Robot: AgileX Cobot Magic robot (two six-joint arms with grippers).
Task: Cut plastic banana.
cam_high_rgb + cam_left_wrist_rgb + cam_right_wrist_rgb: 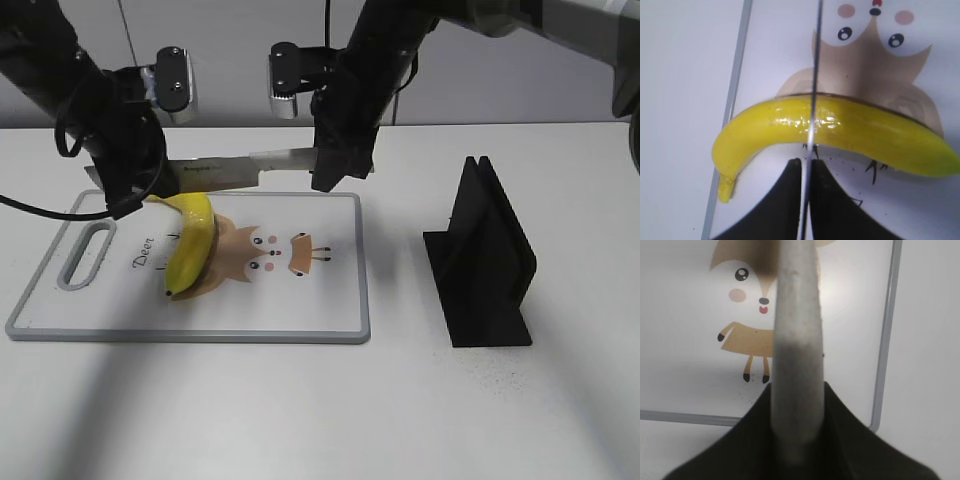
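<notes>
The plastic banana (190, 250) lies on the white cutting board (300, 310) with its deer print, stem end towards the back. A knife (215, 175) hangs level over the board's back edge, just above the banana's stem end. My left gripper (148, 182) is shut on the blade, short of its tip. My right gripper (335, 165) is shut on the pale handle (285, 158). In the left wrist view the blade (815, 75) runs edge-on from my shut fingers (806, 162) across the banana (850, 130). In the right wrist view my fingers (797, 390) clamp the handle (795, 340). Whether the blade touches the banana I cannot tell.
A black knife stand (485, 260) stands upright on the white table to the right of the board. The board's grey rim shows in the left wrist view (737, 75) and the right wrist view (885, 340). A slot handle (88, 255) is at the board's left end.
</notes>
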